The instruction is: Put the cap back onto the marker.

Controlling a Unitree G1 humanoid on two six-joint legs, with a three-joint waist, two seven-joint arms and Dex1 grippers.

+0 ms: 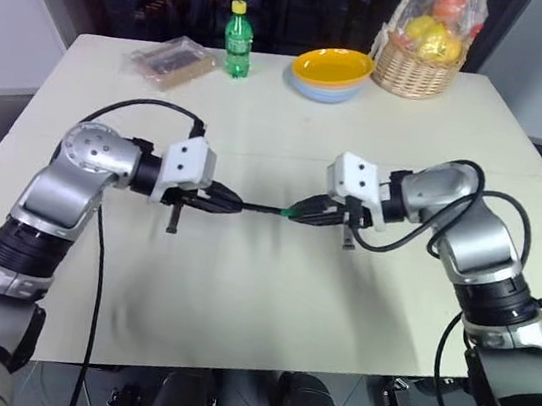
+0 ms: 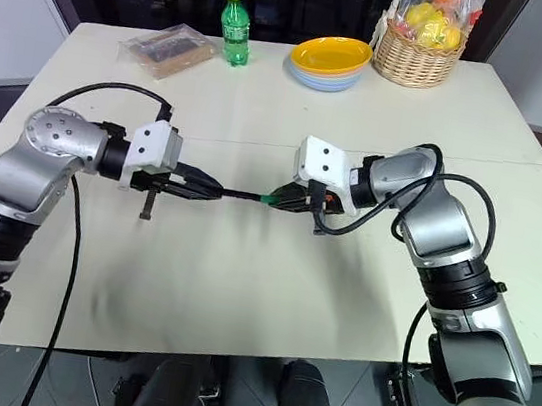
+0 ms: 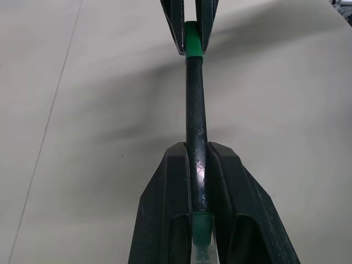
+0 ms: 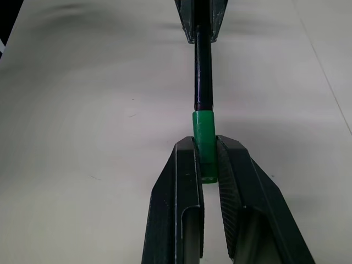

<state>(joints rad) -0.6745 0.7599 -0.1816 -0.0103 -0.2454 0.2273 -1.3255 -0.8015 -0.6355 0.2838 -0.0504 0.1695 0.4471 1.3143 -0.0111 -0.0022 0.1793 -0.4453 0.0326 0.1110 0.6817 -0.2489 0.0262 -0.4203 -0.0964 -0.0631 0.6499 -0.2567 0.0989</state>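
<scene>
Above the middle of the white table, the thin black marker [image 1: 262, 208] hangs level between my two grippers. My left gripper [image 1: 234, 201] is shut on the marker's barrel [image 3: 197, 132]. My right gripper [image 1: 300, 210] is shut on the small green cap [image 4: 203, 140], which sits on the marker's end [image 4: 203, 71] with no gap showing between them. The two grippers point at each other, a short stretch of bare barrel between their tips. In the left wrist view the green cap [image 3: 192, 44] shows between the far fingers.
At the table's far edge stand a green bottle with a yellow lid [image 1: 237, 41], a yellow bowl stacked on a blue one [image 1: 331, 70], a wicker basket of fruit [image 1: 420, 44] and a clear packet [image 1: 171, 59]. A seam [image 1: 278, 154] crosses the tabletop.
</scene>
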